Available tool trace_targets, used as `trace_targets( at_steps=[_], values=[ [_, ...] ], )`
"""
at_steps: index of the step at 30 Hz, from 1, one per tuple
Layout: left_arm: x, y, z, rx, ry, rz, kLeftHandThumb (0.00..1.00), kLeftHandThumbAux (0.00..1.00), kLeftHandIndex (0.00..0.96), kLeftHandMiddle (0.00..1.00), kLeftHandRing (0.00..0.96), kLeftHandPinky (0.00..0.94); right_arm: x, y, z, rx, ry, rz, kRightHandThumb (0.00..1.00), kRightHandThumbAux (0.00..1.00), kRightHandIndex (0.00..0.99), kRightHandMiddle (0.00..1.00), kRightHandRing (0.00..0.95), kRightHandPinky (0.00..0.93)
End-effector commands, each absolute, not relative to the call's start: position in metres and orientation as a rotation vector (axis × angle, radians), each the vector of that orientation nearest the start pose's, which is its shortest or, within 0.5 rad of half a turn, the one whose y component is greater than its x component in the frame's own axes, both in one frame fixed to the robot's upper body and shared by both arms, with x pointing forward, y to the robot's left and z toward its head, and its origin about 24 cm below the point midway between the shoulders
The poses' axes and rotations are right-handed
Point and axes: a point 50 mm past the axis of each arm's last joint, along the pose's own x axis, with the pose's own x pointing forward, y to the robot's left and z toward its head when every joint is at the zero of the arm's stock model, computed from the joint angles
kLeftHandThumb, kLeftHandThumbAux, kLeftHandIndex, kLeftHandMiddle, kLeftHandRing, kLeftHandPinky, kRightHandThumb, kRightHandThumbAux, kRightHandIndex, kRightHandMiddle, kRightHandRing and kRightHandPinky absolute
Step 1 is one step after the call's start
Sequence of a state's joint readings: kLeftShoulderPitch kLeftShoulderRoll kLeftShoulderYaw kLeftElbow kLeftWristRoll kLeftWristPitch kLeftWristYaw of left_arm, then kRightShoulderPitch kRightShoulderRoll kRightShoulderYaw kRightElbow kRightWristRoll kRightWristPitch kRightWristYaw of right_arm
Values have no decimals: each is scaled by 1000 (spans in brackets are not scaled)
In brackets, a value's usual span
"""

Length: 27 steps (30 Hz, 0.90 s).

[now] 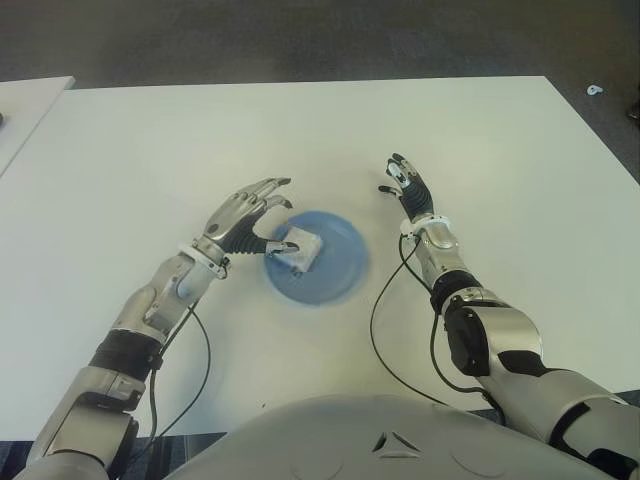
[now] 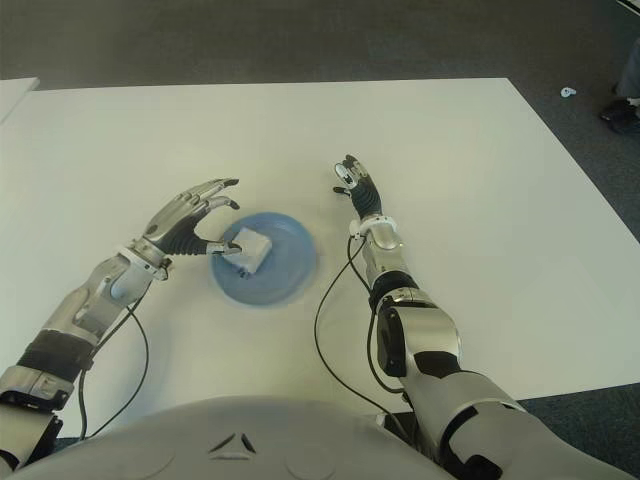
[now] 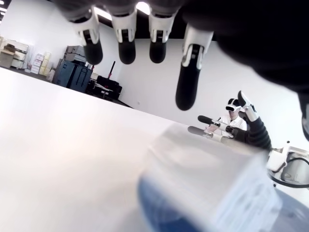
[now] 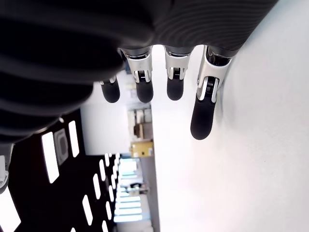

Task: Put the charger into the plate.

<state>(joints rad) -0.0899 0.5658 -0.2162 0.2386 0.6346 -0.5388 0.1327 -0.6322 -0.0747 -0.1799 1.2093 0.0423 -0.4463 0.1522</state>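
A white boxy charger (image 1: 298,250) lies on the left part of the round blue plate (image 1: 338,262) in the middle of the white table (image 1: 150,150). My left hand (image 1: 272,215) hovers just left of it, fingers spread over the plate's edge and thumb close beside the charger. In the left wrist view the fingers (image 3: 187,72) hang extended above the charger (image 3: 207,179) without closing on it. My right hand (image 1: 405,185) shows to the right of the plate, fingers stretched out and holding nothing.
A black cable (image 1: 383,330) loops on the table from my right forearm toward my body. A second white table's corner (image 1: 25,100) shows at the far left. A small pale object (image 1: 594,90) lies on the grey floor beyond the table's right corner.
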Motion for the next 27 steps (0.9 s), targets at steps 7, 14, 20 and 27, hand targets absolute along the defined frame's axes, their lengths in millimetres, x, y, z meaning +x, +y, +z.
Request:
trace_targets(
  at_steps=[7, 14, 20, 27],
  values=[
    [253, 190, 51, 1076, -376, -378, 276, 306, 6, 0, 0, 1, 319, -154, -26, -4, 249, 106, 62, 415, 0, 0, 0, 0],
    [255, 191, 52, 1094, -360, -378, 271, 280, 0, 0, 0, 0, 318, -152, -27, -22, 250, 115, 56, 413, 0, 0, 0, 0],
    [256, 191, 53, 1103, -358, -379, 272, 245, 0, 0, 0, 0, 318, -150, -27, -30, 250, 124, 53, 406, 0, 0, 0, 0],
    [258, 190, 57, 1118, -363, -387, 270, 225, 0, 0, 0, 0, 317, -149, -27, -43, 252, 137, 55, 404, 0, 0, 0, 0]
  ],
)
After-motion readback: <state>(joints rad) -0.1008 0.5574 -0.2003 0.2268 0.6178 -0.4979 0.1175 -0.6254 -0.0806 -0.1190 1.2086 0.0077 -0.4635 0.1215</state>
